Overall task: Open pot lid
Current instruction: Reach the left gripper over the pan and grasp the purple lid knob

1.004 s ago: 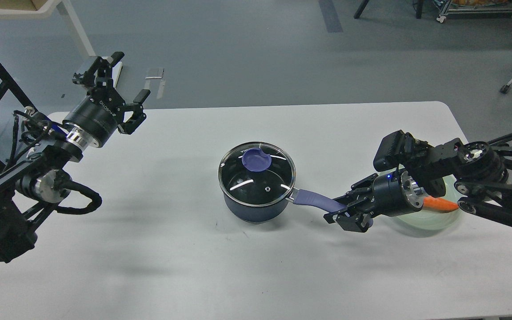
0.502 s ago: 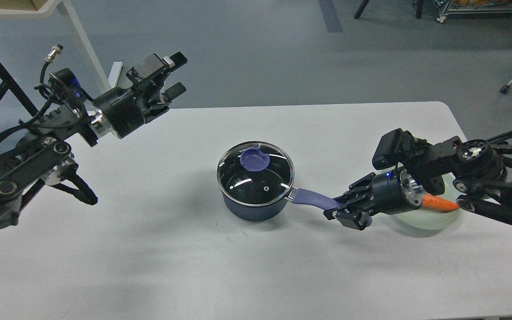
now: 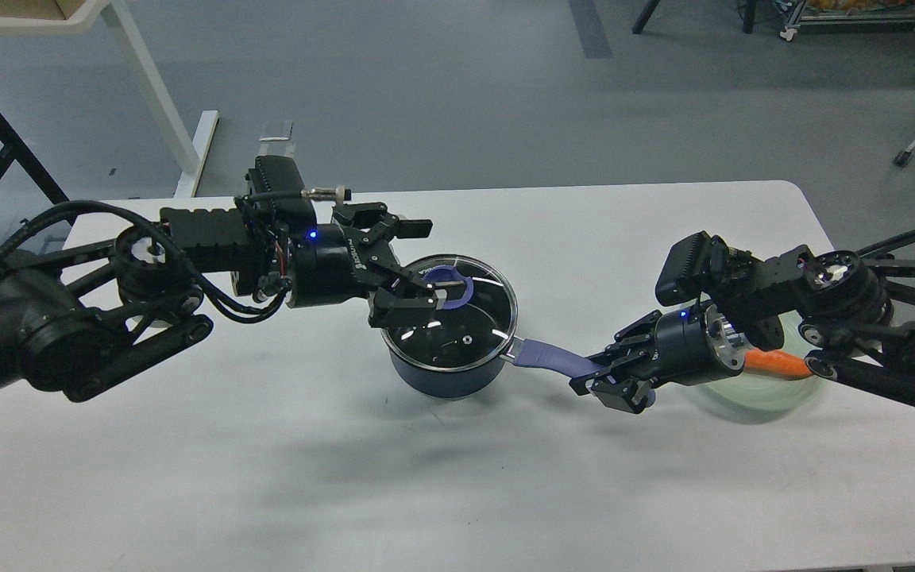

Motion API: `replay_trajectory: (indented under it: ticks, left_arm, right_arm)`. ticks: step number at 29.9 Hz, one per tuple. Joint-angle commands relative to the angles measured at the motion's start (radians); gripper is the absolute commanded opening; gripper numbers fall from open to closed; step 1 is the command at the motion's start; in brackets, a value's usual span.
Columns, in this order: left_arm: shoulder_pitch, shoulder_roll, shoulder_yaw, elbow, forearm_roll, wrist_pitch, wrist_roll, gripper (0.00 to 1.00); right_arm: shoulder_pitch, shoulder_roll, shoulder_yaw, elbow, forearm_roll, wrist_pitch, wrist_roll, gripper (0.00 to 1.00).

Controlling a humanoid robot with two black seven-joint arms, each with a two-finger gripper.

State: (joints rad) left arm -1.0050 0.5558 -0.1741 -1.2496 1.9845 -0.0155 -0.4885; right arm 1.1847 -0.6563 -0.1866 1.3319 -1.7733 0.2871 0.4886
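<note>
From the head view, a dark blue saucepan stands near the middle of the white worktop, its glass lid seated on the rim. A purple knob sits on the lid's far half, and the pan's purple handle points to the right.

The left arm reaches in from the left, low over the worktop, and its left tool hangs above the lid with its fingers spread wide: one finger lies beyond the far rim, the other reaches across the knob, hiding part of it. Whether that nearer finger touches the knob is hard to judge from this angle.

The right tool is pressed closed on the end of the purple handle, its fingers pinching it from both sides.

Behind that arm's wrist, a pale green bowl rests near the worktop's right edge, with an orange carrot lying across it, both partly hidden by the arm.
</note>
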Motion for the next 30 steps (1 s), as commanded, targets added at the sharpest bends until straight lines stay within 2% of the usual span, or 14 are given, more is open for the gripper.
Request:
replay_trajectory:
  ticks: [1, 11, 20, 24, 25, 28, 30]
  left_arm:
    - [-0.027, -0.066, 0.041, 0.061, 0.046, 0.012, 0.0, 0.99]
    - [-0.018, -0.166, 0.05, 0.193, 0.091, 0.014, 0.0, 0.99]
    - [-0.011, -0.174, 0.081, 0.24, 0.093, 0.04, 0.0, 0.99]
    - [-0.009, -0.175, 0.085, 0.24, 0.091, 0.043, 0.0, 0.96]
    - [-0.007, -0.175, 0.085, 0.24, 0.091, 0.043, 0.0, 0.93]
    - [-0.003, -0.175, 0.085, 0.242, 0.091, 0.046, 0.0, 0.78]
    - [0.0, -0.175, 0.085, 0.242, 0.089, 0.048, 0.0, 0.75]
  right_arm:
    - [0.0, 0.0, -0.001, 0.0, 0.0, 0.0, 0.0, 0.28]
    - [0.0, 0.0, 0.001, -0.002, 0.0, 0.0, 0.0, 0.28]
    - [0.0, 0.0, 0.003, -0.002, 0.0, 0.0, 0.0, 0.28]
    - [0.0, 0.0, 0.003, -0.002, 0.0, 0.0, 0.0, 0.28]
    - [0.0, 0.0, 0.004, -0.002, 0.0, 0.0, 0.0, 0.28]
    - [0.0, 0.0, 0.004, -0.002, 0.0, 0.0, 0.0, 0.28]
    - [0.0, 0.0, 0.004, -0.002, 0.0, 0.0, 0.0, 0.28]
